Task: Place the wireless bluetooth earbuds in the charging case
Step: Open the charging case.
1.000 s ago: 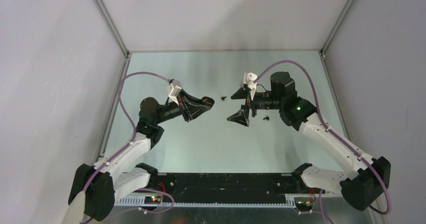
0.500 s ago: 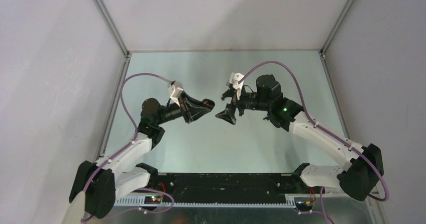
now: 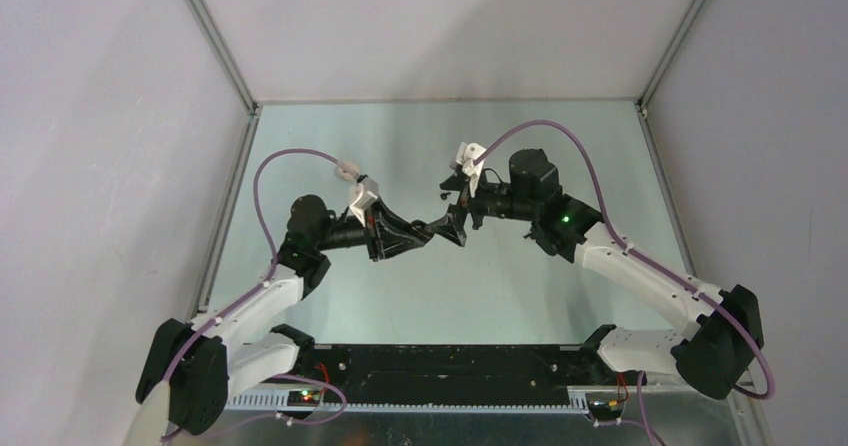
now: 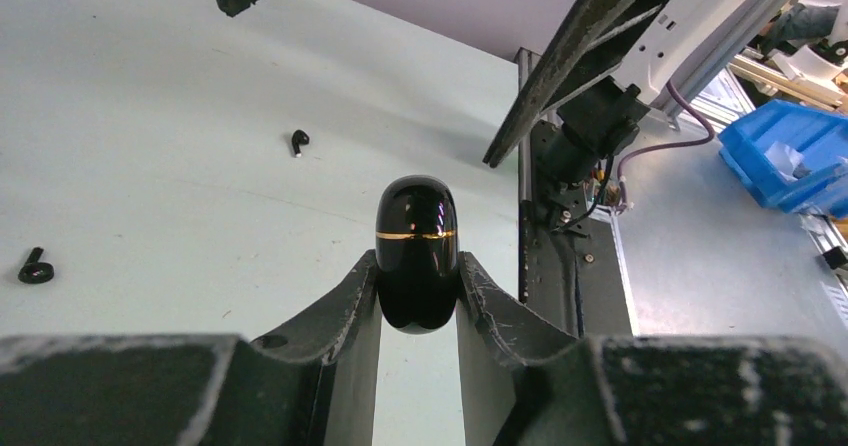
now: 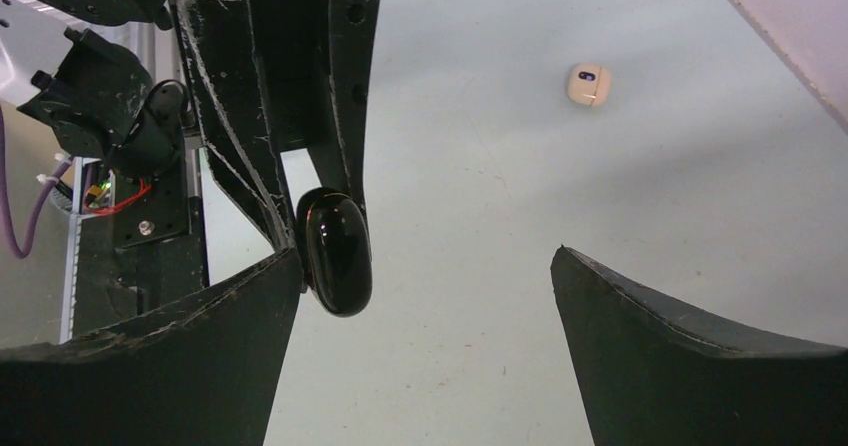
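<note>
My left gripper (image 4: 417,266) is shut on a glossy black charging case (image 4: 417,251) with a thin gold seam, which stands out beyond the fingertips and is closed. In the top view the left gripper (image 3: 432,232) meets my right gripper (image 3: 452,208) over the table's middle. The right gripper (image 5: 425,254) stands wide open, and the black case (image 5: 337,251) sits just inside its left finger (image 5: 240,306). Two black earbuds (image 4: 298,142) (image 4: 35,269) lie loose on the table. One earbud (image 3: 442,195) shows beside the right gripper's upper finger.
A small cream-white case (image 5: 588,84) lies closed on the table, far off in the right wrist view. Grey walls close in the table (image 3: 420,136) at the back and sides. A blue bin (image 4: 785,151) sits outside the cell.
The left arm has moved toward the front and down, carrying the black case up to the right gripper's jaws. The right arm swung left within the last second and has since held still.
</note>
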Controlling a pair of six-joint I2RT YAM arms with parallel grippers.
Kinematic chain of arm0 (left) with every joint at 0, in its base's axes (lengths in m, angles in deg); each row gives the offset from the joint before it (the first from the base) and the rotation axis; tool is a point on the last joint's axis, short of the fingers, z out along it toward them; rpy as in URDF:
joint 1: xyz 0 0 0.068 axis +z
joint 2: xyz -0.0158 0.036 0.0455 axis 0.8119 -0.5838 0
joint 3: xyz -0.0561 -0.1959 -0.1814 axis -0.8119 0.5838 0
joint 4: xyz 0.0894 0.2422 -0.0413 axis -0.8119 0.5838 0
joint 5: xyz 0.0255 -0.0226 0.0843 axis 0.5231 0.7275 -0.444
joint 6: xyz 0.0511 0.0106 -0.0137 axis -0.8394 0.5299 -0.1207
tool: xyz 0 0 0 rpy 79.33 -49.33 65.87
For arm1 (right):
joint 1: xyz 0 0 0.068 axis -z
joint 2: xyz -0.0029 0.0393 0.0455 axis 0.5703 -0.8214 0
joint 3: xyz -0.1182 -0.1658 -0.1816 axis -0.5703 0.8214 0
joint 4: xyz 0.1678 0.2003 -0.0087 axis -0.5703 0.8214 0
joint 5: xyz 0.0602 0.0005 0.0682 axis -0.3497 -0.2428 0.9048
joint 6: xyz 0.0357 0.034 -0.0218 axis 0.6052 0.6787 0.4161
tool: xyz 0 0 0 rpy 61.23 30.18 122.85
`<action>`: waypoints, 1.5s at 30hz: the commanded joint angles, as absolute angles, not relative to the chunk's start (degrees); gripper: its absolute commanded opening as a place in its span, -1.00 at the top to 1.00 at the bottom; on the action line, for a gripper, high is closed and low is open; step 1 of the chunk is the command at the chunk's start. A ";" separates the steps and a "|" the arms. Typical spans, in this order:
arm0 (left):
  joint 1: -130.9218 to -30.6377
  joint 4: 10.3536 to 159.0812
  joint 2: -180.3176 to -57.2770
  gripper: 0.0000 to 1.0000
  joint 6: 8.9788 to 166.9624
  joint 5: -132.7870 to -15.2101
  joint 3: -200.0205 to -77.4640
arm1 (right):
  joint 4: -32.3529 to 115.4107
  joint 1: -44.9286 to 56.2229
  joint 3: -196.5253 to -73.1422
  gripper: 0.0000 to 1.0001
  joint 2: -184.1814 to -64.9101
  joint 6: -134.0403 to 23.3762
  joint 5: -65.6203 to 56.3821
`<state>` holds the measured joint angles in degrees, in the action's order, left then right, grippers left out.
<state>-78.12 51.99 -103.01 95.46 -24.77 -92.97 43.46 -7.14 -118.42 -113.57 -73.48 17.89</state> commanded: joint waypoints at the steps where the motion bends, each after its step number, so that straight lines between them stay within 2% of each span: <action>1: -78.58 53.98 -102.32 0.92 91.54 -22.12 -95.82 | 42.76 -8.23 -119.03 -1.00 -114.31 -73.64 18.35; 5: -78.71 54.08 -102.37 0.94 91.43 -22.02 -95.93 | 45.17 -10.17 -118.99 -1.00 -114.96 -77.25 22.01; 15: -79.14 54.17 -102.54 0.98 91.00 -20.63 -95.93 | 44.08 -12.26 -119.00 -1.00 -116.94 -79.63 8.27; 21: -79.35 54.34 -102.75 1.00 90.53 -19.82 -95.93 | 44.16 -10.84 -118.98 -1.00 -115.32 -79.81 6.42; 45: -79.75 56.30 -103.62 1.00 89.78 -19.69 -96.97 | 48.69 -5.89 -118.96 -1.00 -109.77 -82.13 18.87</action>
